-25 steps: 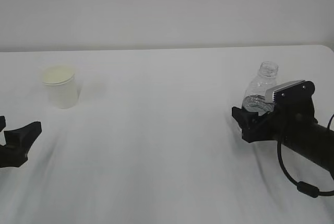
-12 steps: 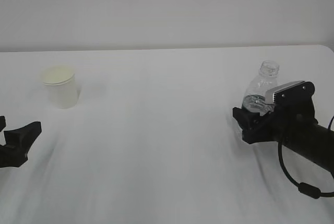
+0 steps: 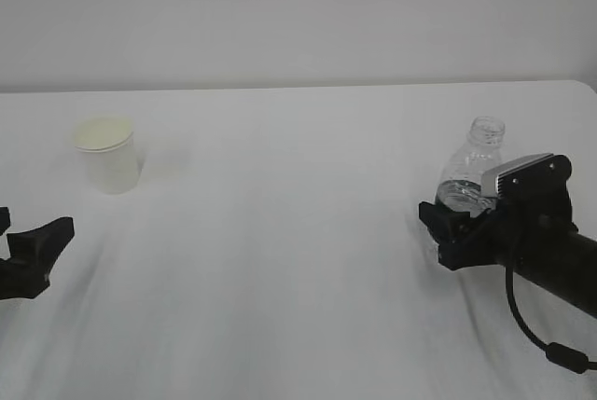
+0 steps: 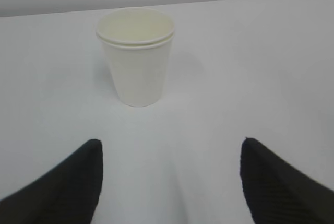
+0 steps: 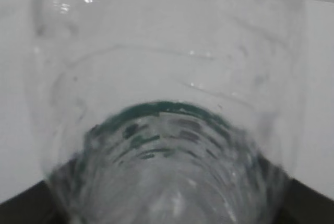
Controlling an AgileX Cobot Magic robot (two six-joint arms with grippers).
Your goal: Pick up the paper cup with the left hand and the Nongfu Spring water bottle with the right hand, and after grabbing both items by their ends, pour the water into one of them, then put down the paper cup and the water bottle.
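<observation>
1. Grasping is the step in hand: the right hand (image 3: 454, 227) sits at the lower body of the Nongfu Spring water bottle (image 3: 471, 172), far right on the counter (image 3: 298, 260), fingers on either side of it. The bottle fills the right wrist view, black finger edges at both lower corners, so I judge it gripped or nearly so; firm contact cannot be confirmed.
2. The left hand (image 3: 33, 251) rests at the near left edge, fingers (image 4: 57, 182) spread wide and holding nothing. The paper cup (image 4: 135, 54) stands upright beyond them, well apart, on the far left.
3. Next move, as I judge it: the left hand must travel forward, straddle the cup low down and close gently, since thin paper walls will buckle under a hard squeeze. The right hand needs a secure hold before lifting.
4. Materials: the bottle is clear ribbed plastic, capless, with a dark green band; any water inside is hard to make out. The cup is white, tapering, with a rolled rim and cream inside. The counter is plain matte white.
</observation>
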